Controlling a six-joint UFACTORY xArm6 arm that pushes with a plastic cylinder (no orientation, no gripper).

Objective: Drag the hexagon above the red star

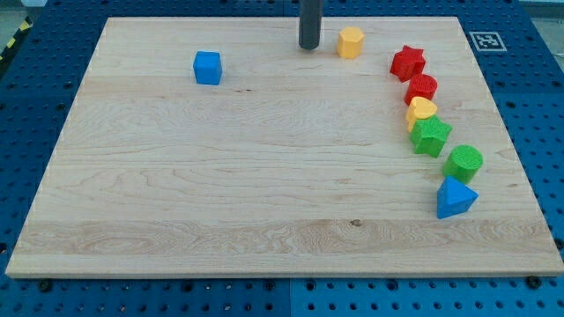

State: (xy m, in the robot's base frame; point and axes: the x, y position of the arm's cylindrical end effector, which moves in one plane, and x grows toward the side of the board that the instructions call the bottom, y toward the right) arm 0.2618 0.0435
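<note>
A yellow hexagon block (351,41) sits near the view's top, right of centre. My tip (309,47) stands just to its left, a small gap apart. A red star block (408,62) lies to the right of the hexagon and slightly lower. The hexagon is to the upper left of the star, not above it.
Below the red star a curved line of blocks runs down the right side: a red round block (422,87), a yellow heart (421,110), a green star (430,135), a green cylinder (463,163), a blue triangle (456,198). A blue cube (208,67) sits upper left. The wooden board (264,176) lies on a blue pegboard.
</note>
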